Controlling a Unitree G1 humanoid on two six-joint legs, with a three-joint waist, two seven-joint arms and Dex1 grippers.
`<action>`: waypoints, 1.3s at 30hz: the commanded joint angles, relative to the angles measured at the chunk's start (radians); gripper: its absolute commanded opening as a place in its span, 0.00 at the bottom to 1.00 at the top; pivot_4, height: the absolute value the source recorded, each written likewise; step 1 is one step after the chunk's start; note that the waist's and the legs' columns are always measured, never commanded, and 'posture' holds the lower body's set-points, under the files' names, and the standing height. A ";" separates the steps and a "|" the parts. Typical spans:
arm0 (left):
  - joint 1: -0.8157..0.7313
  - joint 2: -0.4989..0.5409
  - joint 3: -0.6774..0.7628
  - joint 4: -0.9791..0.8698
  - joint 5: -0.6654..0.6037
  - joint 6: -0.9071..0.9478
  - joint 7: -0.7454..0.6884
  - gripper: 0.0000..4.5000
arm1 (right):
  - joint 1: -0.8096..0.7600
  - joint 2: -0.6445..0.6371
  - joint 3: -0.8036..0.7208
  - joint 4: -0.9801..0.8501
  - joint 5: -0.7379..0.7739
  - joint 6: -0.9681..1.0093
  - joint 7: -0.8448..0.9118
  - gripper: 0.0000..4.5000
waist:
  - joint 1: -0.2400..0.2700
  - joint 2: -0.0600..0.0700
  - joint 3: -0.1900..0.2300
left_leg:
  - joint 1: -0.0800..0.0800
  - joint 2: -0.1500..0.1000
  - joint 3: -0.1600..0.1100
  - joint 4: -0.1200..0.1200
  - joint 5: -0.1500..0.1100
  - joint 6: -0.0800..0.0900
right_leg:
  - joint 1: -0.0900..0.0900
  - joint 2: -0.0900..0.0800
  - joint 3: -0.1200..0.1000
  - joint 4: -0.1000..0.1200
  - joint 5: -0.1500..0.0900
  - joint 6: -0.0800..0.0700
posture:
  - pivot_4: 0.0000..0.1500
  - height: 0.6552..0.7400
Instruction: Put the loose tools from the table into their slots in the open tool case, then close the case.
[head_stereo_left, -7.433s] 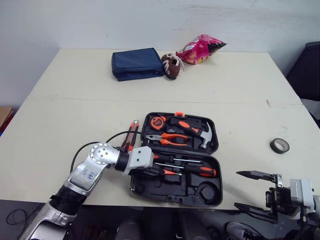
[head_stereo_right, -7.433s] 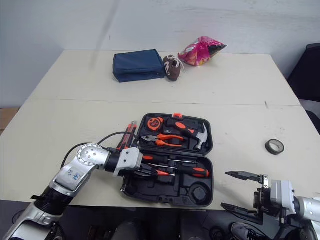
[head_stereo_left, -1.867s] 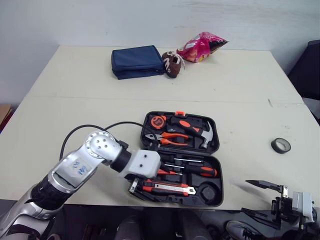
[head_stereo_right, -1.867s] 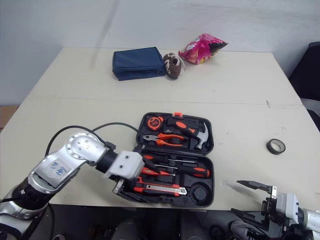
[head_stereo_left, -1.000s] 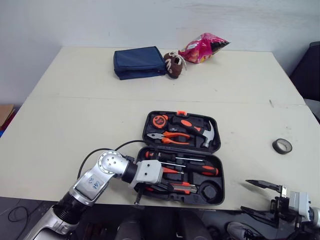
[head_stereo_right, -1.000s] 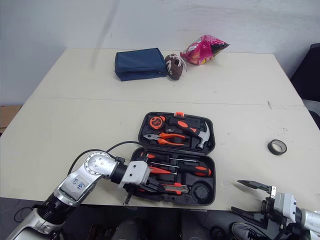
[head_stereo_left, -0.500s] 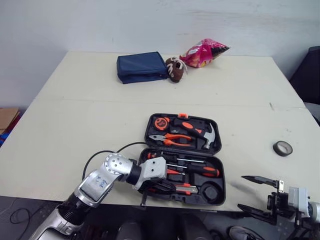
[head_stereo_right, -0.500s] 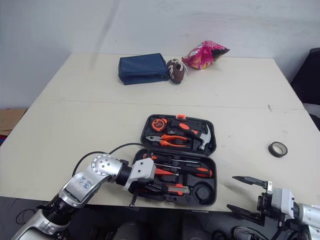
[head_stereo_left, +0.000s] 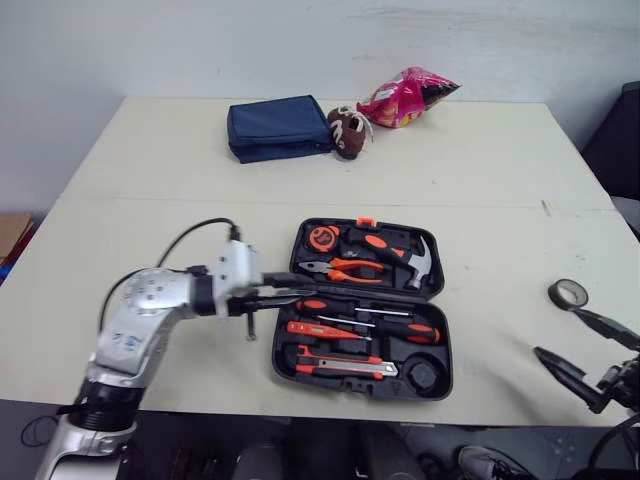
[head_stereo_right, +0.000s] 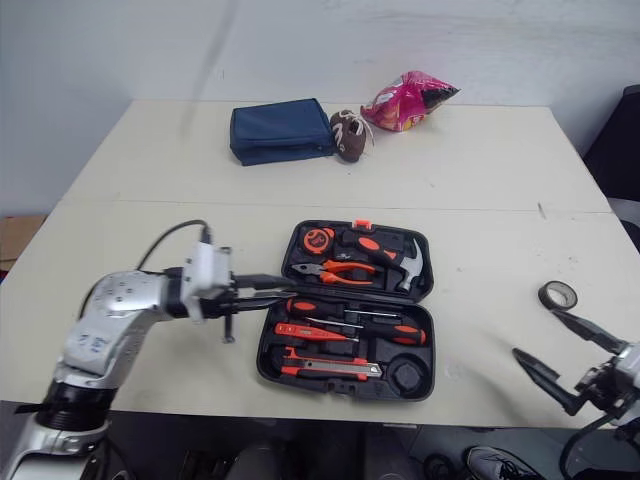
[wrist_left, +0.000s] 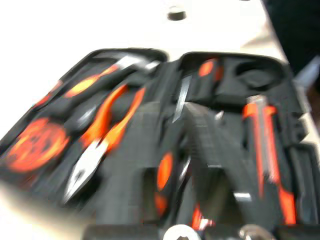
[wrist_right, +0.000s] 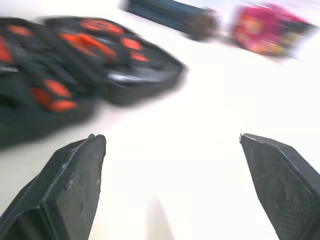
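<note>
The open tool case (head_stereo_left: 447, 350) sits on the pale counter (head_stereo_left: 150, 200) a little right of the frame's centre, with its lid laid flat toward the top of the frame. In the lid lie an orange tape measure (head_stereo_left: 322, 238), orange-handled pliers (head_stereo_left: 345, 268) and a hammer (head_stereo_left: 402, 255). The lower half holds screwdrivers (head_stereo_left: 400, 333) with orange and black handles. Along its bottom edge an orange utility knife (head_stereo_left: 345, 367) lies flat in a slot, with a round recess (head_stereo_left: 422, 372) just right of it.

The left claw (head_stereo_left: 308, 294) reaches in from the left of the frame. Its tips are over the case's left edge, about where the lid meets the lower half. It is narrow, with only a thin slit between the fingers (head_stereo_right: 265, 281). The left wrist view is blurred and looks along them over the pliers and the knife.

The right claw (head_stereo_left: 558, 332) is in the lower right corner, over the counter top and well apart from the case, spread wide. A black roll of tape (head_stereo_left: 567, 293) lies loose on the counter just above it, right of the case.

At the top of the frame, well apart from the case, lie a navy pouch (head_stereo_left: 278, 127), a small brown shoe (head_stereo_left: 347, 130) touching its right end, and a pink snack bag (head_stereo_left: 410, 95).
</note>
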 joint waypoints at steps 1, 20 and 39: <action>0.020 0.070 0.142 0.138 0.021 -0.090 0.010 0.60 | 0.046 0.039 -0.092 -0.011 -0.022 -0.009 -0.074 1.00 | 0.001 -0.001 0.001 | -0.001 0.000 0.000 0.000 0.000 0.000 | -0.001 0.000 0.000 0.000 0.000 0.000 | 1.00 1.00; 0.131 0.146 0.415 0.473 0.009 -0.240 0.136 0.99 | 0.050 0.189 -0.209 -0.117 -0.082 0.039 -0.414 1.00 | -0.002 -0.006 0.002 | -0.004 -0.001 0.005 -0.004 -0.001 -0.007 | -0.012 -0.003 0.003 0.009 0.001 0.000 | 1.00 1.00; -0.034 0.086 0.091 -0.162 -0.189 0.115 0.039 0.99 | -0.283 -0.618 0.183 -0.013 -0.157 0.940 -0.081 1.00 | -0.001 -0.010 0.008 | -0.005 0.001 0.012 -0.002 0.003 -0.002 | -0.014 0.006 0.013 0.006 0.002 0.003 | 1.00 1.00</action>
